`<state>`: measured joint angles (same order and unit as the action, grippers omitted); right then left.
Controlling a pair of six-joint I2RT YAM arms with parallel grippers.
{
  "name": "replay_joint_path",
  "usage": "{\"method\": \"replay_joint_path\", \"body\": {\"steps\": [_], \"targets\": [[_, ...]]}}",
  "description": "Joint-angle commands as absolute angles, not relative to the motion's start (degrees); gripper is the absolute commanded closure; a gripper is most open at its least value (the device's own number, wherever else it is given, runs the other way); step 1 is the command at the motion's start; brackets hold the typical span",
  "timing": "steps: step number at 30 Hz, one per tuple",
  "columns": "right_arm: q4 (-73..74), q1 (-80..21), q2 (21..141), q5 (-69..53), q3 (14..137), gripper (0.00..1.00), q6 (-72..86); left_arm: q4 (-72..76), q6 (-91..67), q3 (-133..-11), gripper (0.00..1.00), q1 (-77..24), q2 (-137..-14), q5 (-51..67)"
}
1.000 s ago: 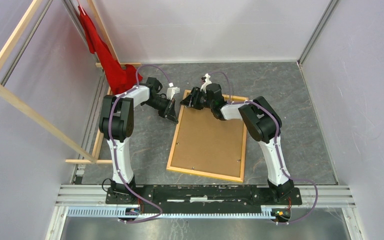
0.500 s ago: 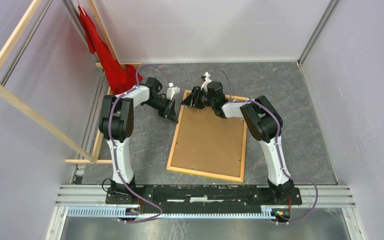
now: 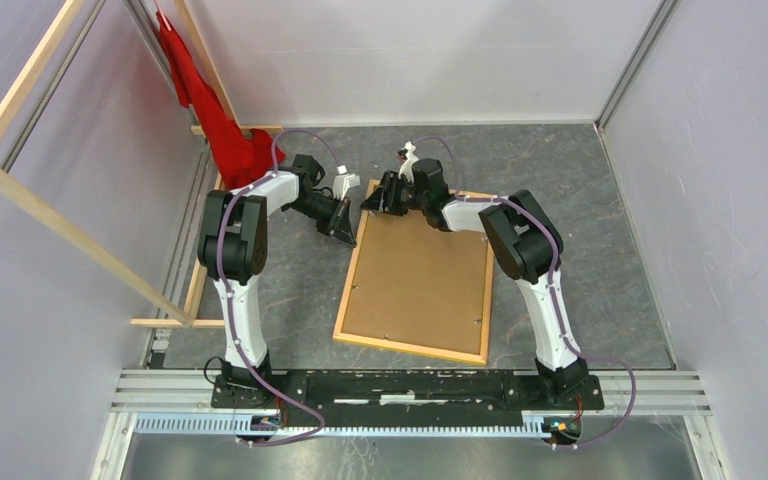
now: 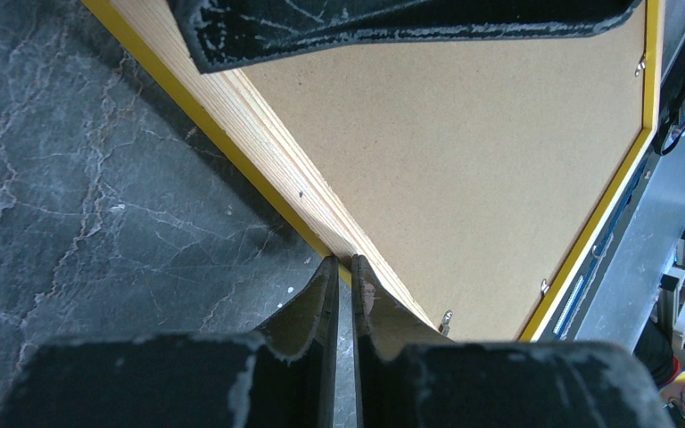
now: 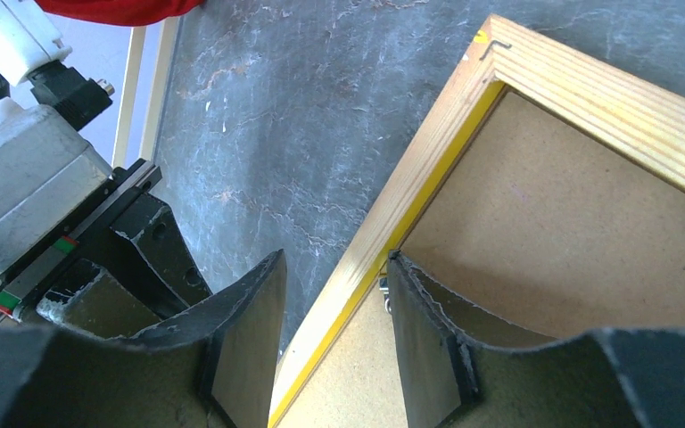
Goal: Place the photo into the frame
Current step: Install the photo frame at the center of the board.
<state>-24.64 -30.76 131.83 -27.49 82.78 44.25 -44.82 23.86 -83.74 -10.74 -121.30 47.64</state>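
The frame (image 3: 410, 347) lies face down on the grey table, its light wood back up, with a brown backing board (image 3: 418, 275) set inside it. The photo is hidden. My left gripper (image 3: 345, 232) is shut, with nothing between its fingers; in the left wrist view its tips (image 4: 343, 260) rest against the outer yellow edge of the frame's left rail (image 4: 259, 134). My right gripper (image 3: 372, 200) is open at the far left corner. In the right wrist view it (image 5: 334, 259) straddles the left rail (image 5: 437, 152), one finger outside over the table, the other over the backing board (image 5: 571, 232).
A red cloth (image 3: 210, 110) hangs at the far left corner beside a wooden slat structure (image 3: 60, 230). Small metal tabs (image 4: 447, 317) sit along the frame's inner edge. White walls enclose the table, and a metal rail (image 3: 410, 385) runs along its near edge.
My right arm has edged slightly left and towards the far side. The left arm and the frame have not moved.
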Motion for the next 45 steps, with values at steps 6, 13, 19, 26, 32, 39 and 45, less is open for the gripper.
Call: {"method": "replay_joint_path", "body": {"steps": [6, 13, 19, 26, 32, 39, 45], "targets": [[-21.8, -31.6, 133.8, -30.0, 85.2, 0.49, 42.6, -46.3, 25.4, -83.8, 0.86, -11.3, -120.8, 44.1], [-21.4, -30.6, 132.0, -29.0, 86.1, 0.49, 41.7, -46.4, 25.5, -83.7, 0.86, -11.3, -120.7, 44.0], [-19.9, -29.3, 130.6, -28.6, 86.4, 0.48, 39.9, -46.5, 25.9, -83.2, 0.86, -11.3, -120.4, 43.6], [-19.3, -29.1, 130.6, -29.3, 84.1, 0.48, 38.9, -46.4, 25.9, -83.2, 0.86, -11.3, -120.4, 43.8], [-16.8, -29.3, 131.3, -31.1, 85.4, 0.48, 37.5, -46.5, 25.9, -83.2, 0.86, -11.3, -120.6, 43.8], [-12.8, -29.5, 130.8, -31.7, 85.5, 0.49, 34.4, -46.5, 25.8, -83.3, 0.86, -11.3, -120.8, 43.7], [-13.1, -29.7, 131.5, -32.6, 86.0, 0.49, 34.3, -46.4, 25.8, -83.4, 0.86, -11.3, -120.6, 43.6]]}}
